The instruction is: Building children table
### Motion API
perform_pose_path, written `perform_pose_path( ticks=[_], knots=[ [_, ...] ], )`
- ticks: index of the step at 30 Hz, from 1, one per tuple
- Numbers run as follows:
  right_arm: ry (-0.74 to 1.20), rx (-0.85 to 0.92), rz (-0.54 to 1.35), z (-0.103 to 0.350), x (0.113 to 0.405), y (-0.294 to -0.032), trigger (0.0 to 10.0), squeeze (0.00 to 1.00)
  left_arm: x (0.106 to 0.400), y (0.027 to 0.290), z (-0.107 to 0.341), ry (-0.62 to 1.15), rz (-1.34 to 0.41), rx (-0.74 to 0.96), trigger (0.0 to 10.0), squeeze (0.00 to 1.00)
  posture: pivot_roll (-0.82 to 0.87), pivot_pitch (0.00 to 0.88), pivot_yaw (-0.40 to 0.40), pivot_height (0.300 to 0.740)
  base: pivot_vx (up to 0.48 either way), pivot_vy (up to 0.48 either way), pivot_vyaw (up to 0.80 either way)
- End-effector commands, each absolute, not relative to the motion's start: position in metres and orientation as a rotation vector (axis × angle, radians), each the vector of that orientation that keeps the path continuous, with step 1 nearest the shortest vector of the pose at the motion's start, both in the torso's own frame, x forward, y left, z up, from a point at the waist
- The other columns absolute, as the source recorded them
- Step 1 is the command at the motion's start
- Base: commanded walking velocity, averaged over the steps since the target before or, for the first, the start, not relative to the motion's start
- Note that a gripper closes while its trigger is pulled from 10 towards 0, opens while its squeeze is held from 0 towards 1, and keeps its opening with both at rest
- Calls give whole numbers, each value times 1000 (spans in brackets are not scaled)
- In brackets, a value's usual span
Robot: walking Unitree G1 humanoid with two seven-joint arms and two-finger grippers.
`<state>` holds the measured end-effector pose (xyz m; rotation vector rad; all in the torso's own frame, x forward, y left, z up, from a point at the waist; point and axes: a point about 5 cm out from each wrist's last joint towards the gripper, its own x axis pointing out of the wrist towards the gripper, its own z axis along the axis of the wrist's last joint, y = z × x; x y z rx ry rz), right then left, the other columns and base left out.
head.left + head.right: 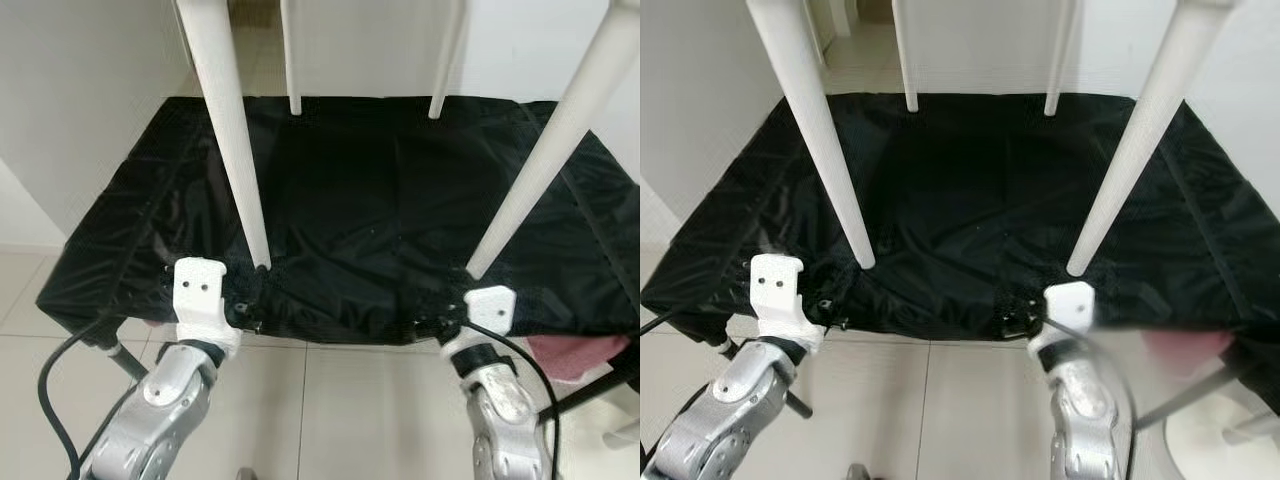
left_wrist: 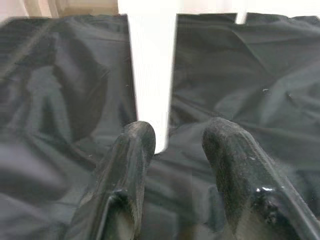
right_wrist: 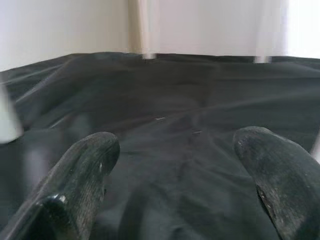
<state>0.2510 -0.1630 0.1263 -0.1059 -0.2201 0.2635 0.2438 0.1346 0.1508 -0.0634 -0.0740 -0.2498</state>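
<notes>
We are reaching both grippers in at the near edge of a black sheet, under a white children's table.

The table's four white legs are standing on the black sheet [image 1: 400,200] that is filling the middle of the head views: the near left leg [image 1: 232,130] is coming down from the top left, the near right leg [image 1: 545,150] from the top right, and the two far legs [image 1: 291,60] are showing at top centre. Our left gripper [image 2: 172,145] is sitting at the lower left, at the sheet's near edge just before the near left leg; in its wrist view its fingers [image 2: 132,155] are spread apart on either side of the leg's foot, gripping nothing. Our right gripper [image 3: 175,150] is sitting at the lower right beside the near right leg, fingers [image 3: 87,160] wide apart over bare sheet. Pale floor tiles [image 1: 340,410] are showing along the bottom.
</notes>
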Motion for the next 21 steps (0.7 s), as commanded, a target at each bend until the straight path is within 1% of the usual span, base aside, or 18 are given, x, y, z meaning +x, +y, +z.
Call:
perform_pose_path(
  ticks=[1,5,6,7,9,11,12,13,15,16,20,21],
  knots=[
    [-152,-96,330,105,247,-158,10000,0,234,123,134,-45,-585,-10,10000,0,-22,23,37,740,0,0,0],
    [-122,-121,383,92,245,-154,10000,0,229,125,120,-23,-592,8,10000,0,-15,38,33,740,0,0,0],
    [-50,-156,437,71,242,-151,10000,0,223,127,99,26,-605,18,10000,0,0,11,24,740,0,0,0],
    [-50,-156,437,71,242,-151,10000,0,223,127,99,26,-605,18,10000,0,0,11,24,740,0,0,0],
    [14,-183,470,51,238,-149,10000,0,218,128,80,73,-621,52,10000,0,5,0,19,740,0,0,0],
    [14,-183,470,51,238,-149,10000,0,218,128,80,73,-621,52,10000,0,5,0,19,740,0,0,0],
    [55,-199,484,40,236,-149,10000,0,215,128,67,109,-637,61,10000,0,5,0,19,740,0,0,0],
    [130,-214,511,20,230,-150,10000,0,210,130,39,199,-637,57,10000,0,4,0,23,740,0,0,0],
    [130,-214,511,20,230,-150,10000,0,210,130,39,199,-637,57,10000,0,4,0,23,740,0,0,0],
    [183,-212,518,7,226,-151,10000,0,208,130,20,231,-627,94,10000,0,1,0,25,740,0,0,0],
    [200,-216,515,2,225,-151,10000,0,208,130,14,241,-625,110,10000,0,1,0,25,740,0,0,0],
    [228,-224,511,-5,223,-152,10000,0,207,130,5,271,-621,121,10000,0,1,0,25,740,0,0,0]
  ],
)
